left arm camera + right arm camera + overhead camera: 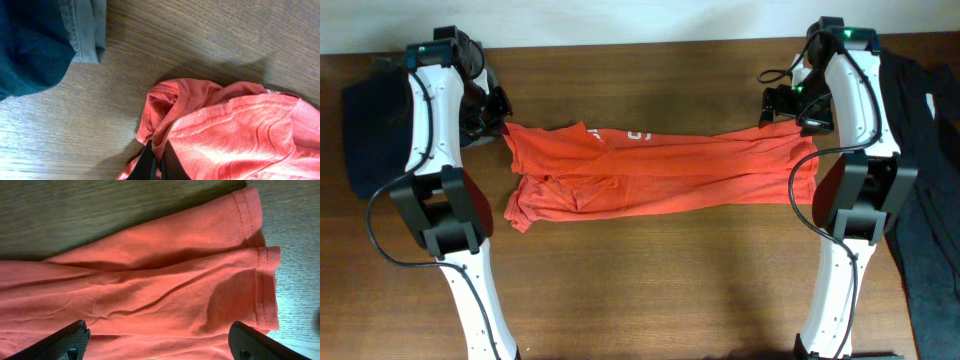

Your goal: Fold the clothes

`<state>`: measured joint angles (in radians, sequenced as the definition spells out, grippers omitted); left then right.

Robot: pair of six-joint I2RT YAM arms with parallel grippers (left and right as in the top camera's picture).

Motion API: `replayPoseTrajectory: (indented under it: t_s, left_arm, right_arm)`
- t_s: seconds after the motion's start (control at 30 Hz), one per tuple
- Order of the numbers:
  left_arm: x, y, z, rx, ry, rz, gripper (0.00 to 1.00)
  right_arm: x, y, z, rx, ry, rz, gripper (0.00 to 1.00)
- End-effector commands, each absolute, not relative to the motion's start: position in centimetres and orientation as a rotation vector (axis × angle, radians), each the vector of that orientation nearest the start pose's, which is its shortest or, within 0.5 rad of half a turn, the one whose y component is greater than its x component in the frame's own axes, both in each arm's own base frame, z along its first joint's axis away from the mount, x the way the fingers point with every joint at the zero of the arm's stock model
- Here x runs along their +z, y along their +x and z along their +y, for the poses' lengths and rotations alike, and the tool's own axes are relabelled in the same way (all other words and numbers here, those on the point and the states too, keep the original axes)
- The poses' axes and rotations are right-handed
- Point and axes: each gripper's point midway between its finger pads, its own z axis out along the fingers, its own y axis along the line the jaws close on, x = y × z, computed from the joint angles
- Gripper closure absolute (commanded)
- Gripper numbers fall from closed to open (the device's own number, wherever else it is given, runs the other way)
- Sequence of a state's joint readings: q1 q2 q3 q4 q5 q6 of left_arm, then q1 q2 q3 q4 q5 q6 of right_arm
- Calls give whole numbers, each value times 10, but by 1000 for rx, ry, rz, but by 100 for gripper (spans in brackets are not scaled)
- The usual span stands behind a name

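Note:
An orange-red T-shirt [660, 168] lies stretched across the middle of the wooden table, folded lengthwise, with white lettering [638, 134] showing near its top edge. My left gripper [158, 159] is shut on a bunched fold of the shirt's left end [210, 125]. My right gripper [157, 341] hovers open over the shirt's right end, its fingers [60, 340] wide apart above the hemmed edge [262, 285]; nothing is pinched between them. In the overhead view the left gripper [498, 125] and right gripper [782, 108] sit at the shirt's two upper corners.
A navy garment [368, 125] lies at the table's left edge, seen with a grey hem [85, 30] in the left wrist view. Dark garments [925, 180] are piled at the right edge. Both arms' bases stand at the front of the table.

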<state>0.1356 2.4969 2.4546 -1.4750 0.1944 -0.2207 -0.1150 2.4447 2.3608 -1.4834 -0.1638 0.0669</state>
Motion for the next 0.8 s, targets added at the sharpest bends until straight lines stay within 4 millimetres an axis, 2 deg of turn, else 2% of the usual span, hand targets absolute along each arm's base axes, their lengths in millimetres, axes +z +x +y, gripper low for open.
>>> replayPoseTrajectory:
  t_s: [0.0,0.1,0.23,0.4,0.6,0.77]
  left_arm:
    - [85,495,24,-321,-407,3031,99]
    - [88,498,1,-418,-287,3025,99]
    - [92,499,-21,-416,-132,3025,99]
    - [102,495,-43,-416,-64,3034,99]
    - [108,476,-51,-236,12,3110,100]
    - [107,471,-51,-106,57,3131,99]
  right_arm:
    - [67,466,-25,269,276,3143,7]
    - [61,463,-25,271,279,3156,7]
    - [62,464,-24,277,284,3151,7]
    - [62,463,-21,309,286,3155,7]
    - [67,463,-6,447,289,3139,7]
    - [68,464,0,502,289,3132,8]
